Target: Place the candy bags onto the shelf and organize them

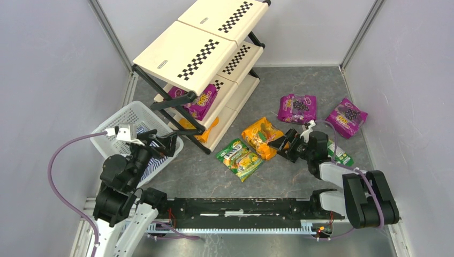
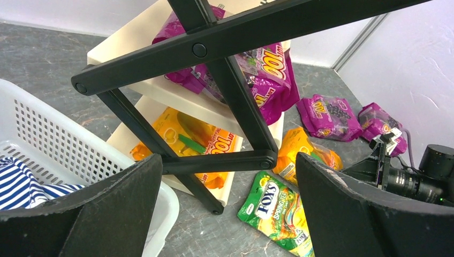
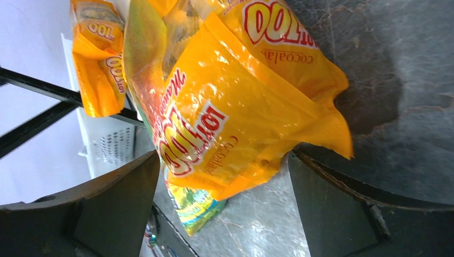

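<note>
The shelf [image 1: 184, 56] stands at the back left. A purple candy bag [image 1: 199, 101] lies on its middle tier and an orange one [image 1: 206, 131] on its lowest tier. On the table lie an orange bag [image 1: 261, 137], a green bag [image 1: 240, 159] and two purple bags [image 1: 297, 108] [image 1: 346, 116]. My right gripper [image 1: 282, 143] is open, its fingers either side of the orange bag's [image 3: 235, 112] near end. My left gripper [image 1: 163, 142] is open and empty, facing the shelf's black frame [image 2: 214, 51] over the basket's edge.
A white mesh basket [image 1: 126, 126] with a blue-white striped cloth [image 2: 21, 184] stands left of the shelf, under my left gripper. Another green bag [image 1: 338, 152] lies beside my right arm. Grey walls close in left, right and back.
</note>
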### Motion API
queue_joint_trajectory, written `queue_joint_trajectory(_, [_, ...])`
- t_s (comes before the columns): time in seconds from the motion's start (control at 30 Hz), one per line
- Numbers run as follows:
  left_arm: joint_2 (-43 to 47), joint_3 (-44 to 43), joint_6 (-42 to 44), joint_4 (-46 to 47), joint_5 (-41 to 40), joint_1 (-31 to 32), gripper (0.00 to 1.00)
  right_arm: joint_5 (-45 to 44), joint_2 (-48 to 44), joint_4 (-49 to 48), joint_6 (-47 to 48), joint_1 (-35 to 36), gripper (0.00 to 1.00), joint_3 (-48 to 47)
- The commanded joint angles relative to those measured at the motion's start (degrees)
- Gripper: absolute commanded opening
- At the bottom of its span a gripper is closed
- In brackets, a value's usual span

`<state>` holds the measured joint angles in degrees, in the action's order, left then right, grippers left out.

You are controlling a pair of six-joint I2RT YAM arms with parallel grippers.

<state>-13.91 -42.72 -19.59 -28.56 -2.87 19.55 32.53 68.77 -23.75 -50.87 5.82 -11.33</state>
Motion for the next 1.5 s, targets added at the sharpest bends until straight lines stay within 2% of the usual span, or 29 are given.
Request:
queue_joint_trajectory(0.0, [-2.06, -0.14, 3.33, 1.81, 0.12, -0.62, 1.00, -5.17, 3.42, -9.49, -7.56, 2.37, 0.98, 0.42])
queue_joint_trajectory(0.2, [-2.44, -0.11, 3.33, 1.81, 0.08, -0.74, 1.00, -10.53, 7.85, -17.51, -13.44, 3.72, 0.98, 2.08])
queue_joint_trajectory(0.33, [-2.35, -0.14, 3.33, 1.82, -0.36, -0.99, 1.00, -10.66, 12.35, -22.44, -14.15, 3.79, 0.97, 1.70])
queue_joint_trajectory(0.43, [-2.33, -0.11, 3.33, 1.77, -0.46, -1.09, 1.00, -9.22, 16.11, -24.90, -13.34, 3.94, 0.89, 0.70])
queue_joint_trajectory(0.8, [-2.39, -0.13, 3.25, 1.62, -1.34, -1.40, 1.00, -6.91, 20.15, -30.74, -9.50, 6.06, 0.75, -0.88])
queue_joint_trajectory(1.07, [-2.81, -0.26, 3.14, 1.57, -1.46, -1.58, 1.00, -5.01, 17.91, -34.27, -11.41, 6.73, 0.62, -0.71])
queue_joint_trajectory(1.23, [-2.83, -0.31, 3.16, 1.51, -1.43, -1.71, 1.00, -4.70, 17.52, -36.62, -13.64, 6.68, 0.49, -0.54])
queue_joint_trajectory(1.47, [-2.96, -0.26, 3.25, 1.54, -1.16, -1.73, 1.00, -4.38, 16.90, -40.46, -16.50, 6.71, 0.37, 0.87])
